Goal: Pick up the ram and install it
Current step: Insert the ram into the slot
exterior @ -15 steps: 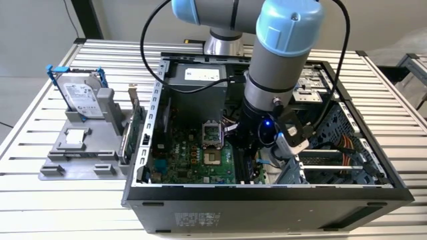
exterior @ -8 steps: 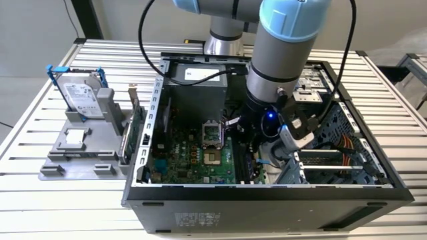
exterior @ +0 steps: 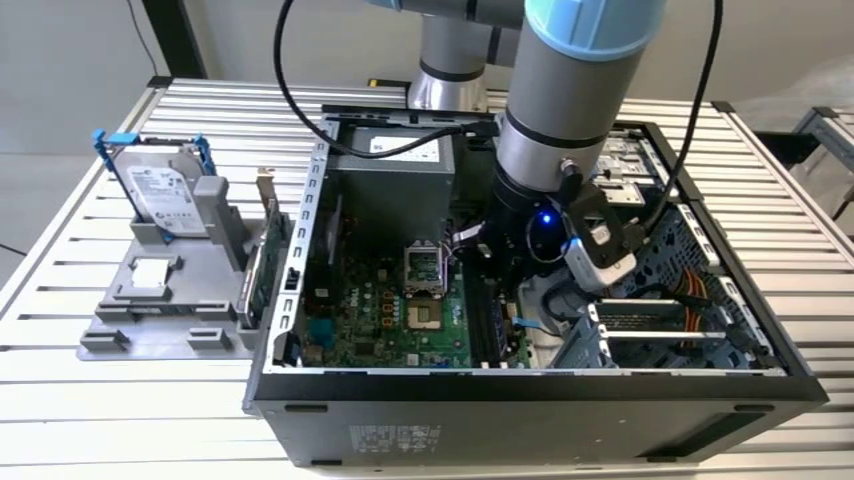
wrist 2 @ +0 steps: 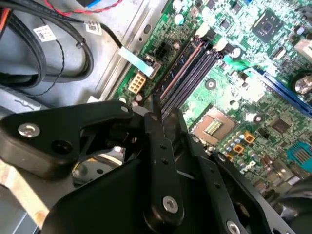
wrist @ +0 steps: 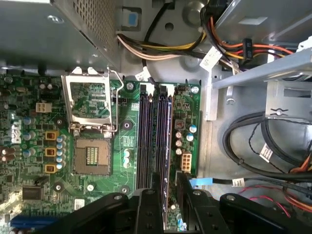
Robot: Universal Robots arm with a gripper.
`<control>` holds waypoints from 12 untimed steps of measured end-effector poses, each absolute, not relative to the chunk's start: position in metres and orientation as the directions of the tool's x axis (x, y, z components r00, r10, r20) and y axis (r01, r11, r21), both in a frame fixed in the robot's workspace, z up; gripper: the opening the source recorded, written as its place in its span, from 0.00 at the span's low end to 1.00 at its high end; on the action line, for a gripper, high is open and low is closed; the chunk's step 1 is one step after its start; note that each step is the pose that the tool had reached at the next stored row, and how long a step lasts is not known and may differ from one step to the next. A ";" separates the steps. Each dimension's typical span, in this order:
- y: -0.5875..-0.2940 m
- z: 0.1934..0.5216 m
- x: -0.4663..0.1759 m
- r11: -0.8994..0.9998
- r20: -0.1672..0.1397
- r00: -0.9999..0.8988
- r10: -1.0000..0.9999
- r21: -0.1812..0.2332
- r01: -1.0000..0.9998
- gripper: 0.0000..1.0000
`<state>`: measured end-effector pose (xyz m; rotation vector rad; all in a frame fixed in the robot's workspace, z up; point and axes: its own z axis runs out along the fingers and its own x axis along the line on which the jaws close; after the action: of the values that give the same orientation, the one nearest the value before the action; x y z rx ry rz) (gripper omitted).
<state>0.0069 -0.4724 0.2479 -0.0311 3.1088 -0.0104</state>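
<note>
Slatted metal table [exterior: 80,400] bears the open black computer case [exterior: 534,420]; my black gripper [wrist: 165,197] hangs open over green motherboard [wrist: 126,126] slots.

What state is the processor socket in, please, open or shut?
Open: the processor socket has its metal lid swung back, gold contacts bare.

Open computer case [exterior: 534,395] lies on a slatted table [exterior: 107,400], the arm [exterior: 567,110] reaching down into it.

Inside, the motherboard [exterior: 387,310] lies toward the exterior view's left, drive bays [exterior: 667,320] to the right. The gripper [wrist: 165,207] sits over the memory slots [wrist: 155,141], beside the processor socket [wrist: 92,156]. Left of the case, a hard drive [exterior: 163,195] stands upright in a holder [exterior: 160,310].
</note>
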 end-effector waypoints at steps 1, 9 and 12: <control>-0.472 0.248 0.007 1.000 -0.033 -0.999 -0.020 -0.007 -0.020 0.00; -0.472 0.248 0.007 1.000 -0.033 -0.999 -0.020 -0.004 -0.020 0.00; -0.472 0.248 0.007 1.000 -0.033 -0.999 -0.020 -0.003 -0.020 0.00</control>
<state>0.0069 -0.4724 0.2480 -0.0309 3.1088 -0.0042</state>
